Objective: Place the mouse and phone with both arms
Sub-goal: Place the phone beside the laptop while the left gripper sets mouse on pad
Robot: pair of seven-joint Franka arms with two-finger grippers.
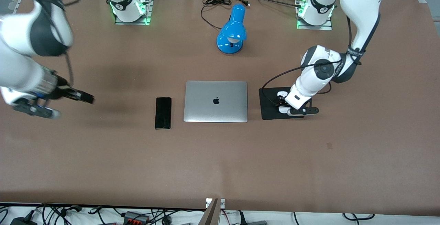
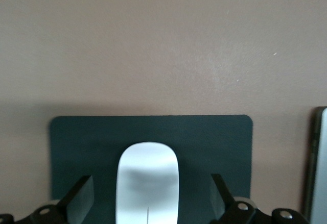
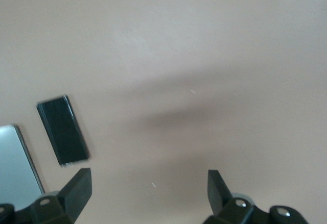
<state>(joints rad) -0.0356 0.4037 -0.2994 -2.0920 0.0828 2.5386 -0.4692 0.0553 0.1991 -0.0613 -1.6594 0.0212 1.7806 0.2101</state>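
A wide brown surface [image 1: 220,163] fills the room — evenly lit; cables [image 1: 103,214] trail along the floor at its edge nearest the front camera.

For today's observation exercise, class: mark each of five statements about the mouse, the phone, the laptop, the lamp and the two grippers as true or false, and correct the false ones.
1. The mouse lies on the black pad. True.
2. The left gripper is clamped on the mouse. False: its fingers stand open on either side of it, apart from it.
3. The phone lies beside the laptop, toward the right arm's end of the table. True.
4. The right gripper holds the phone. False: it is open and empty, over bare table.
5. The blue lamp stands on the laptop. False: it stands on the table, farther from the front camera.
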